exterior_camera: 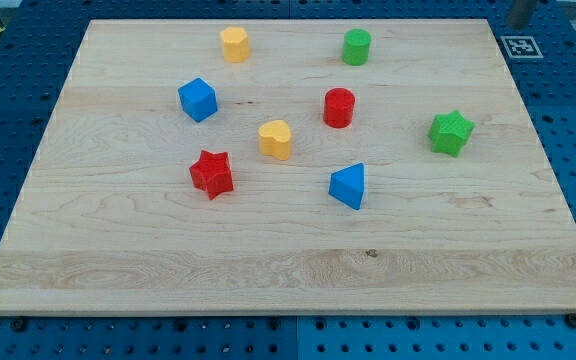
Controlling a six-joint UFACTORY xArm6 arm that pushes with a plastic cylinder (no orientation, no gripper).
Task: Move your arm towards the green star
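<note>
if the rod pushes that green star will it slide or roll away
The green star probably slides rather than rolls: it sits flat and squat on the smooth wooden board. Its points may make it spin under an off-centre push. My tip is visible at the top right.

Eight blocks are shown on a pale wood-grain worktop (168, 260): green star (451, 132), green cylinder (357, 47), red star (211, 173), red cylinder (339, 107), blue cube (197, 99), blue wedge (348, 186), yellow hexagon (234, 44), yellow heart (276, 139).
</note>
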